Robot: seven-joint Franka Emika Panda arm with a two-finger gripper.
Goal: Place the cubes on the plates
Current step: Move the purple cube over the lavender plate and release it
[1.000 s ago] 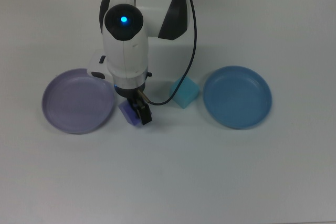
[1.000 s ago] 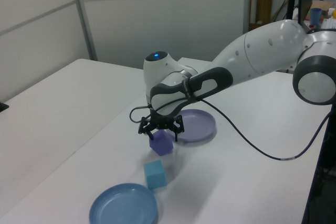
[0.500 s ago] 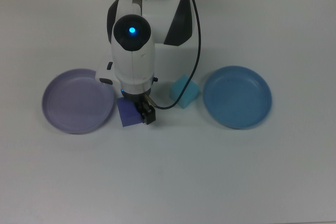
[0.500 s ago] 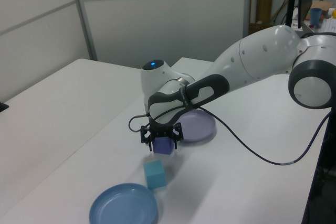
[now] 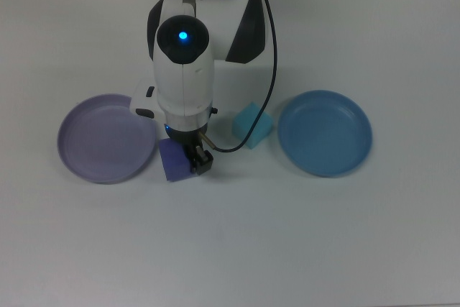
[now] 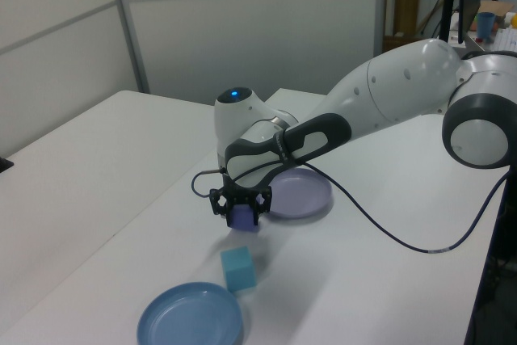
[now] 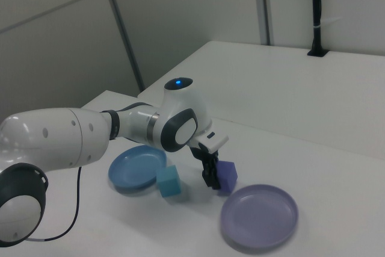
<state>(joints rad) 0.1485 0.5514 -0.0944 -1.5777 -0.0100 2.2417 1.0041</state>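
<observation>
My gripper (image 5: pixel 181 160) is shut on the purple-blue cube (image 5: pixel 174 159), which sits between its dark fingers (image 5: pixel 200 162) just right of the lavender plate (image 5: pixel 106 138) in the top view. In the left view the gripper (image 6: pixel 241 209) holds the cube (image 6: pixel 242 216) low over the table, beside the lavender plate (image 6: pixel 303 194). The turquoise cube (image 5: pixel 252 125) rests on the table between the arm and the blue plate (image 5: pixel 325 133). Both plates hold nothing. The right view shows the purple-blue cube (image 7: pixel 227 176) near the lavender plate's rim (image 7: pixel 258 216).
The white arm (image 5: pixel 185 70) reaches over the table from the far side in the top view, and a black cable (image 5: pixel 269 70) loops down beside the turquoise cube. The table (image 5: pixel 287 235) is white.
The gripper has closed on the purple-blue cube and squared it up between the fingers. In the left view the cube has since shifted slightly up and to the left with the gripper.
</observation>
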